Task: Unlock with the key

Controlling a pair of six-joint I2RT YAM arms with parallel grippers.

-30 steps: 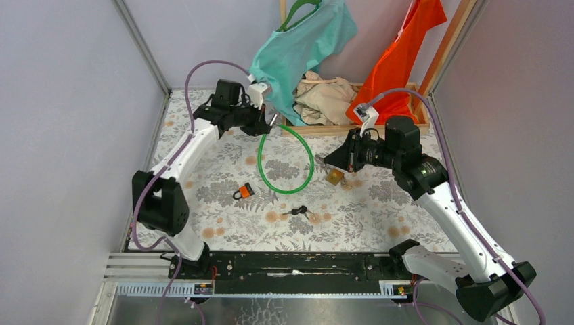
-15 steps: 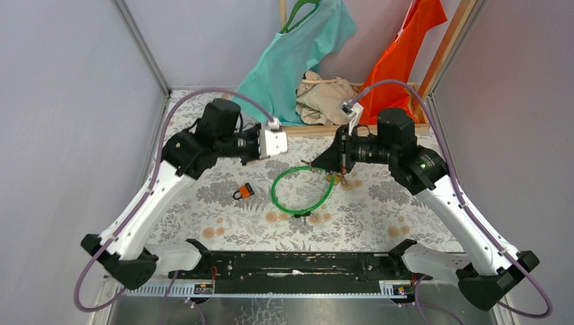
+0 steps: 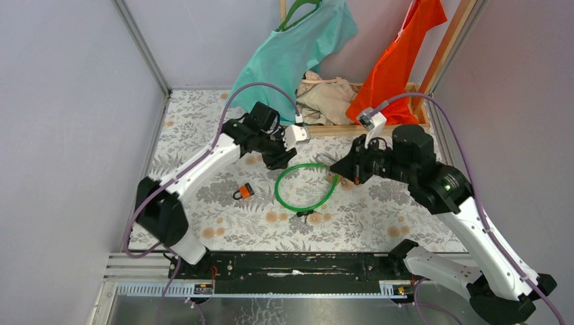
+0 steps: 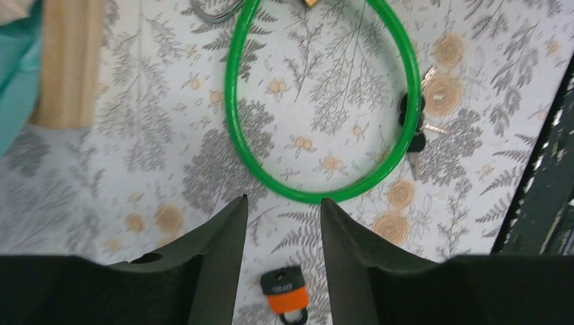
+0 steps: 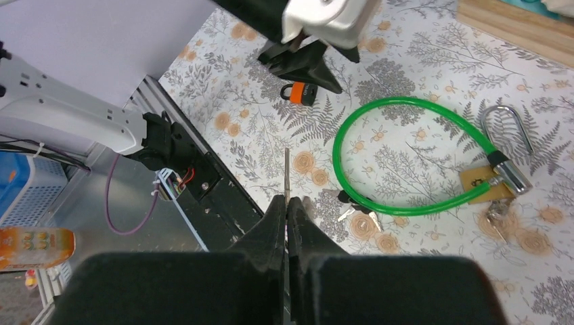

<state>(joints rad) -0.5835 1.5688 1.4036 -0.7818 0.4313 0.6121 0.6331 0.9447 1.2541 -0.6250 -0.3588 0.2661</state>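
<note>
Key (image 5: pixel 286 172) pinched in closed right gripper (image 5: pixel 288 202), left gripper (image 4: pixel 283 202) parted over green cable (image 4: pixel 232 108)

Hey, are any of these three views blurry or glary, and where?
Top view: evenly lit and sharp, only soft shadows under the green cable. Left wrist view: floral table blurred at the left, its own dark fingers soft. Right wrist view: glints on the silver lock barrel, near fingers blurred.

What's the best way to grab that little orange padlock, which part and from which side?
Take the orange padlock by its body, pinched across its two narrow sides, coming straight down from above. It lies flat on the table, so the broad faces cannot be pinched, and its black shackle offers little to hold. The open left gripper hangs nearest.
</note>
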